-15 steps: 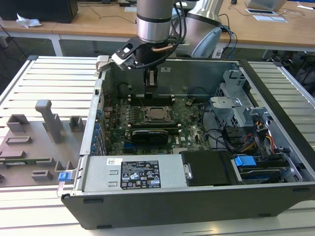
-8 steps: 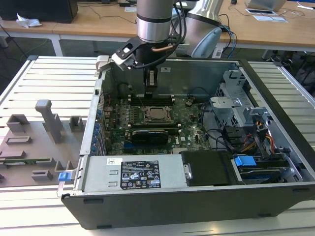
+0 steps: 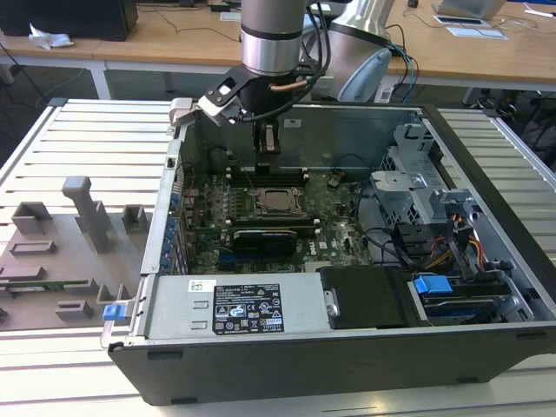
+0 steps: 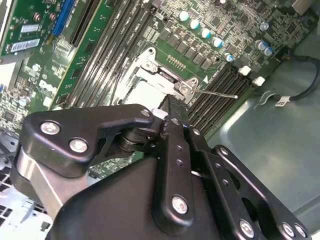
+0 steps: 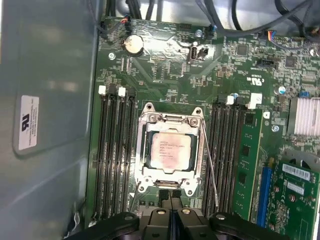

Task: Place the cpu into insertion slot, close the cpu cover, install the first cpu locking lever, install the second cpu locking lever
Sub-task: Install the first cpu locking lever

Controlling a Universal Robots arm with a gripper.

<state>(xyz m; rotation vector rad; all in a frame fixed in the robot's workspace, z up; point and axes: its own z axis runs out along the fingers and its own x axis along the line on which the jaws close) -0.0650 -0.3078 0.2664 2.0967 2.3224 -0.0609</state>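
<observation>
Silver-grey and square, the small flat cpu (image 5: 170, 152) was seated in the square black insertion slot (image 5: 147, 150), framed by the thin silvery metal cpu cover (image 5: 170, 119) laid flat over it. A thin wire lever (image 5: 210, 160) was angled beside the cover. The black claw (image 5: 170, 212) was held closed near the slot's edge.

Lab workshop: slotted metal bench (image 3: 95, 139), open computer case (image 3: 347, 360), wooden desks (image 3: 165, 39).

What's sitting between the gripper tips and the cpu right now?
In the first wrist view, only the near bar of the cpu cover lies between the gripper and the cpu.
</observation>
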